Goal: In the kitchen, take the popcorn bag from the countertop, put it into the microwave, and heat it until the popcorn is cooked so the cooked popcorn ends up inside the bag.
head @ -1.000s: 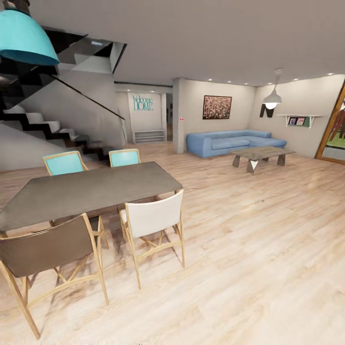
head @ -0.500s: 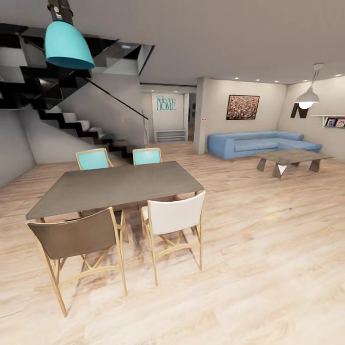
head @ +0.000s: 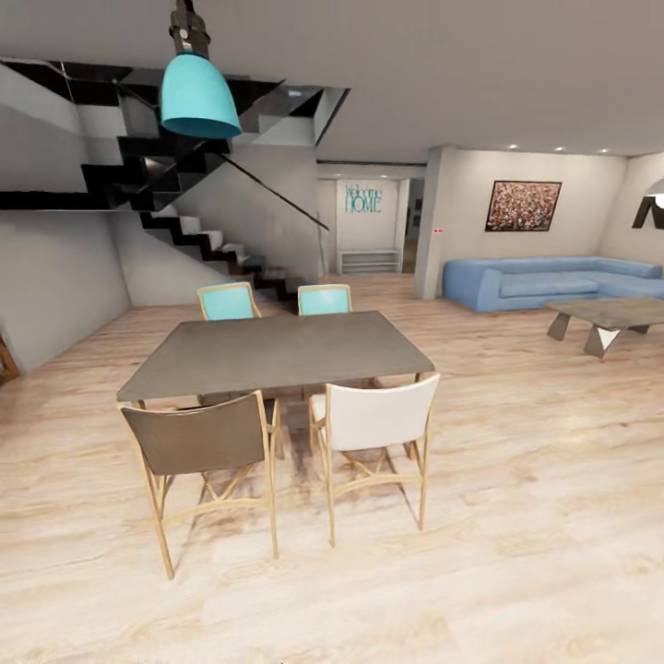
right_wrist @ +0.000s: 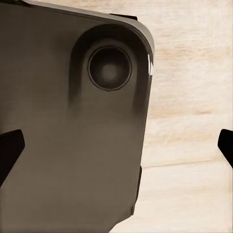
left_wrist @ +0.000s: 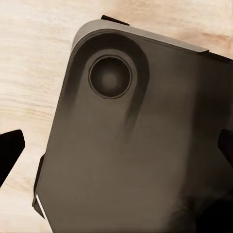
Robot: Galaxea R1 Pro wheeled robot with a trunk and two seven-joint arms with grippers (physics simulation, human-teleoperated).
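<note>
The head view is showing a dining and living area, not the kitchen. A grey rectangular dining table (head: 277, 353) is standing ahead on the pale wooden plank floor (head: 535, 516), with a brown fabric chair (head: 205, 461) and a white fabric chair (head: 373, 433) on its near side. No popcorn bag, microwave or countertop is appearing in these views, so their location cannot be stated.

Each wrist view is looking down at the robot's dark grey base plate (left_wrist: 136, 145). Both the left gripper (left_wrist: 116, 145) and the right gripper (right_wrist: 116, 148) are showing only dark fingertips at opposite frame edges: spread wide, holding nothing.

Risk: driving forward would likely be bringing the base into the near chairs.

Compared with one second ago, the whole picture has been shifting rightward, so the camera is turning left; the blue sofa (head: 544, 281) is now nearing the right edge.
</note>
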